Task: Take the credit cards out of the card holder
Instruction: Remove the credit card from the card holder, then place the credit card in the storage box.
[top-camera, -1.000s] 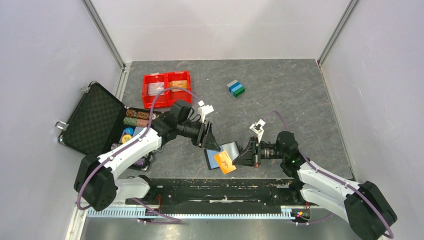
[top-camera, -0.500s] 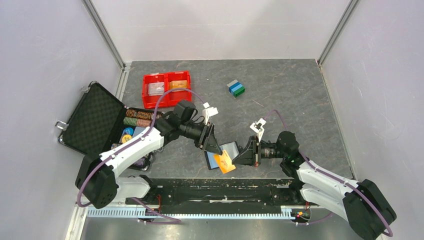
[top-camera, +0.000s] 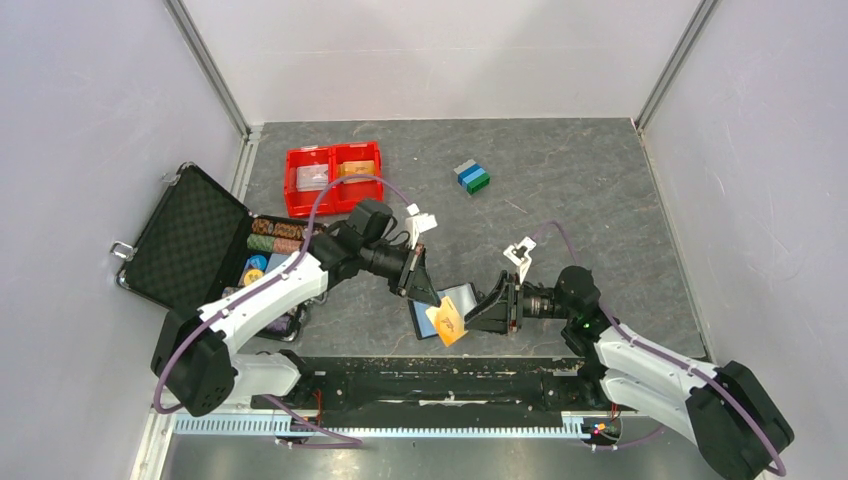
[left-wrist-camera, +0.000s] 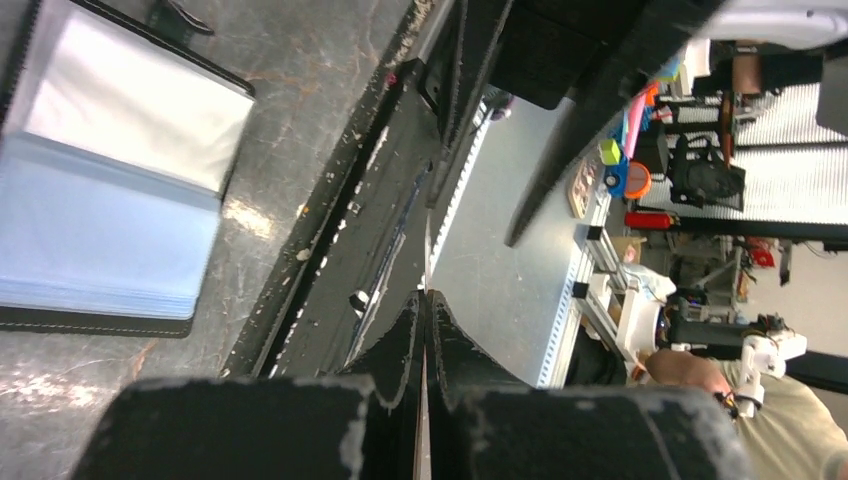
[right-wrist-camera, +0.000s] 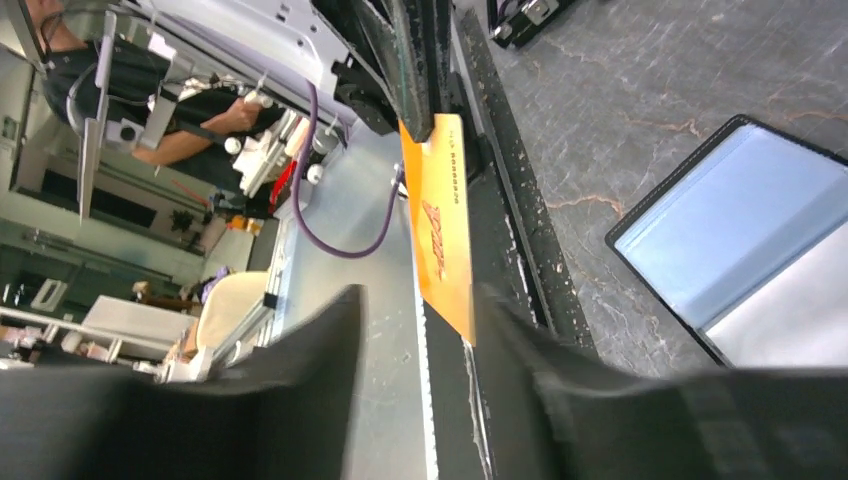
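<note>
The card holder (top-camera: 463, 297) lies open on the table between the two arms, with a black rim and blue-grey sleeves; it also shows in the left wrist view (left-wrist-camera: 110, 190) and the right wrist view (right-wrist-camera: 740, 230). An orange credit card (top-camera: 447, 322) hangs tilted well above the holder's near edge. My left gripper (top-camera: 432, 298) is shut on the card's upper end; its thin edge (left-wrist-camera: 426, 270) sticks out between the closed tips (left-wrist-camera: 426, 298). My right gripper (top-camera: 482, 312) stands open just right of the card, whose lower end (right-wrist-camera: 440, 230) sits loose between its spread fingers (right-wrist-camera: 415, 300).
A red two-compartment tray (top-camera: 331, 170) holding cards stands at the back left. An open black case (top-camera: 190, 235) with poker chips (top-camera: 272, 236) lies at the left. Stacked grey, blue and green blocks (top-camera: 472, 176) sit at the back. The black base rail (top-camera: 430, 375) runs along the near edge.
My left gripper shut on the orange card's upper end. My right gripper, which had held the card, has opened. The card tilted slightly.
</note>
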